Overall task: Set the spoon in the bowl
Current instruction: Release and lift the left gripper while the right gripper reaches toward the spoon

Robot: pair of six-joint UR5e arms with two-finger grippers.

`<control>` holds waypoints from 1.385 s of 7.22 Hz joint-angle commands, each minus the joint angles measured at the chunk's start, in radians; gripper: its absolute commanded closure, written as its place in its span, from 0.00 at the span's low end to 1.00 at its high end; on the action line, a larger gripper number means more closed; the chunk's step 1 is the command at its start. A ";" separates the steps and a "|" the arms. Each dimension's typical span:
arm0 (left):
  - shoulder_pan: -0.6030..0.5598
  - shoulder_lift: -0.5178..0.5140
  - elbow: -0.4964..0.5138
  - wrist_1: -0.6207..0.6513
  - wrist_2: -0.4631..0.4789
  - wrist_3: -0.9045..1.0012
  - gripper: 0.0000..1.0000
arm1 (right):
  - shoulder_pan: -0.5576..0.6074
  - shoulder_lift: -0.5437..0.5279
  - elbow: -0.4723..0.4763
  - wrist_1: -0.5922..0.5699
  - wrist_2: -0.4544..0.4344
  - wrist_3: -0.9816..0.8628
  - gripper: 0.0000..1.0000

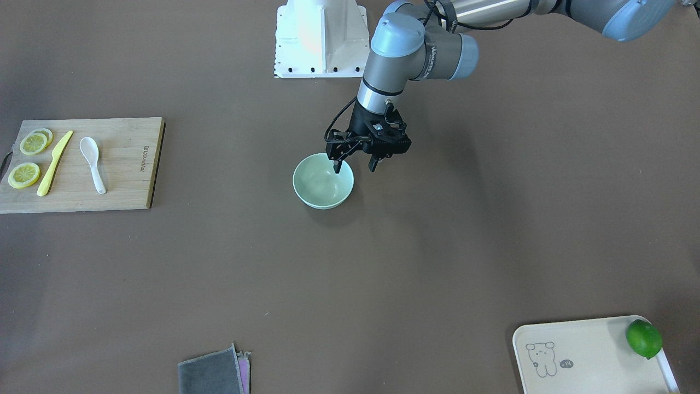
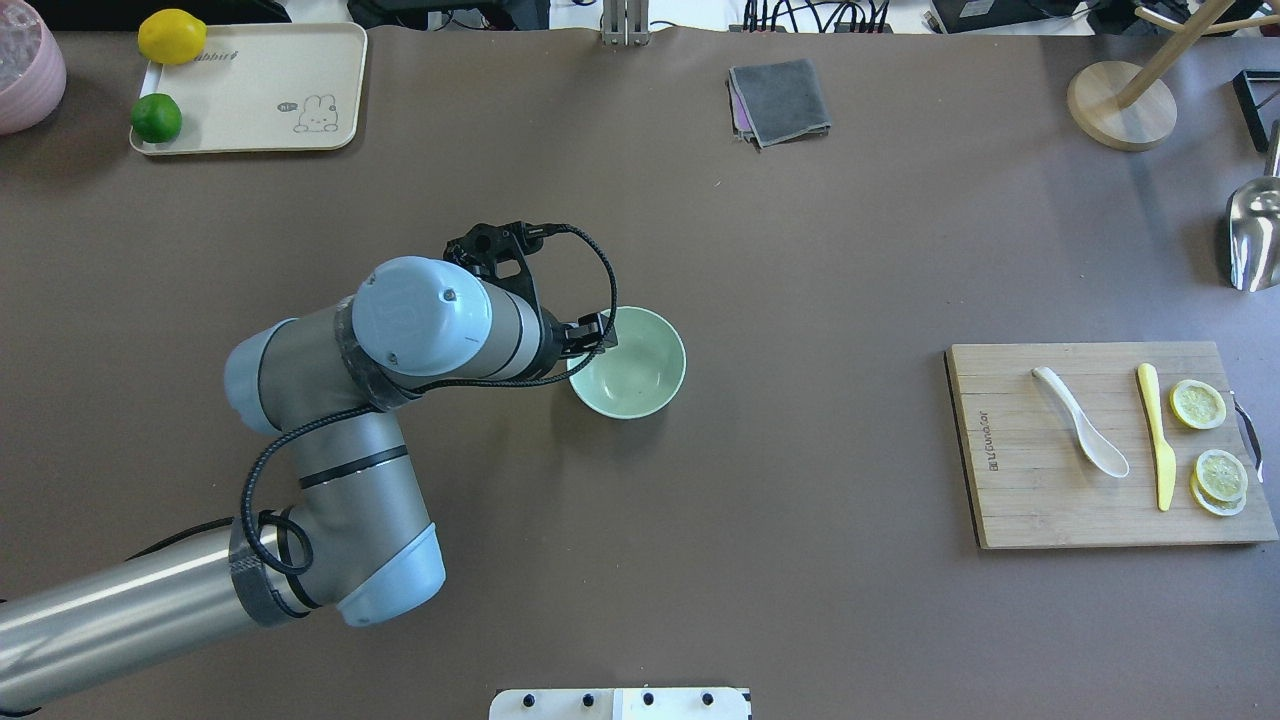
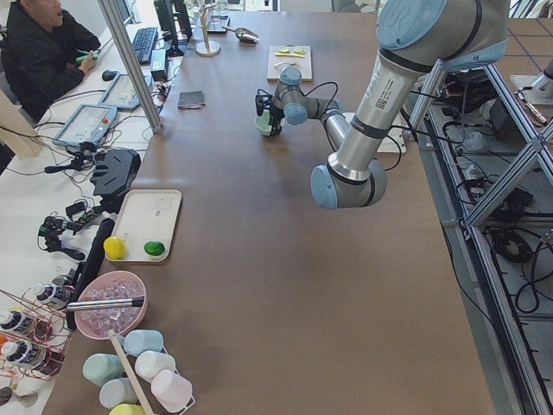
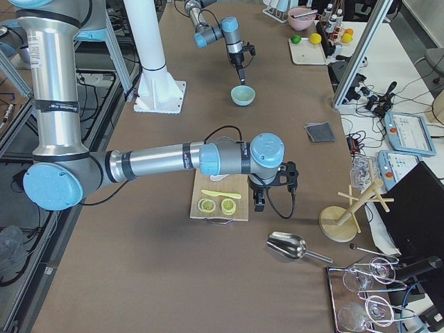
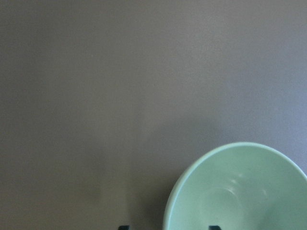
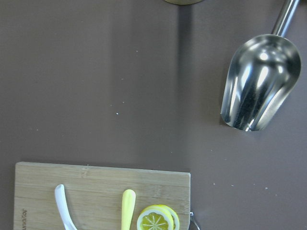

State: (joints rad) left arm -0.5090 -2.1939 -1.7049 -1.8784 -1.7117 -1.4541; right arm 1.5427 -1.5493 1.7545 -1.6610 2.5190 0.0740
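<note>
The white spoon lies on a wooden cutting board at the table's end on my right side; it also shows in the overhead view and the right wrist view. The mint-green bowl stands empty near the table's middle. My left gripper is open and above the bowl's rim, clear of it; the left wrist view shows the bowl between the fingertips. My right gripper hovers beside the board; I cannot tell if it is open or shut.
A yellow knife and lemon slices share the board. A cream tray holds a lime. A grey cloth, a metal scoop and a wooden stand lie along the far side.
</note>
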 commanded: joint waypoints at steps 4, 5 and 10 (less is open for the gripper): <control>-0.224 0.250 -0.263 0.047 -0.181 0.271 0.03 | -0.355 -0.017 0.178 0.092 -0.179 0.082 0.00; -0.235 0.255 -0.266 0.048 -0.181 0.271 0.03 | -0.409 -0.031 0.178 0.162 -0.212 0.128 0.00; -0.240 0.258 -0.263 0.048 -0.181 0.271 0.03 | -0.651 -0.069 0.071 0.395 -0.365 0.368 0.00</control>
State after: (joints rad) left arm -0.7479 -1.9382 -1.9694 -1.8300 -1.8929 -1.1821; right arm 0.9381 -1.6246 1.8667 -1.2979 2.1846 0.4027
